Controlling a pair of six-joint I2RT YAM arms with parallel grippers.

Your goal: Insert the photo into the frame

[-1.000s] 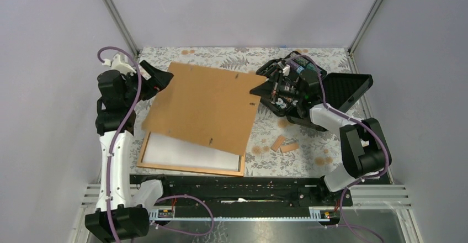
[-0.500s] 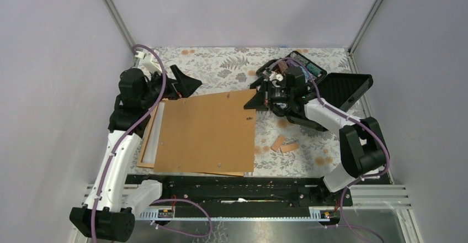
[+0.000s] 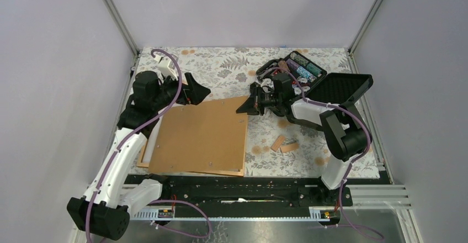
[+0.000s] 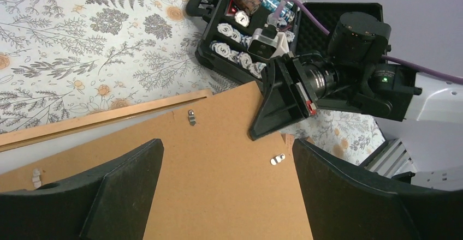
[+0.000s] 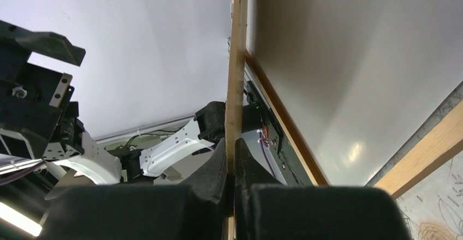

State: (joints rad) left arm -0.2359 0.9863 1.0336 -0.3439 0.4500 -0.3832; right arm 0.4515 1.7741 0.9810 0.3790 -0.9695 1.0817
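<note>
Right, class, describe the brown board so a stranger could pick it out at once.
On the floral table, look near left. A big rectangle lies over the thin tan frame: the backing board, plain brown hardboard dotted with small metal tabs, its far right corner pinched by the right gripper.

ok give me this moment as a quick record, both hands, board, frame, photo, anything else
left hand: open, holding nothing, over the backing board's far left corner
right hand: shut on the backing board's far right corner
backing board: covers most of the frame
frame: flat on table, left and near edges showing
photo: pale strip left of the backing board
other: open black chip case, two tan blocks
</note>
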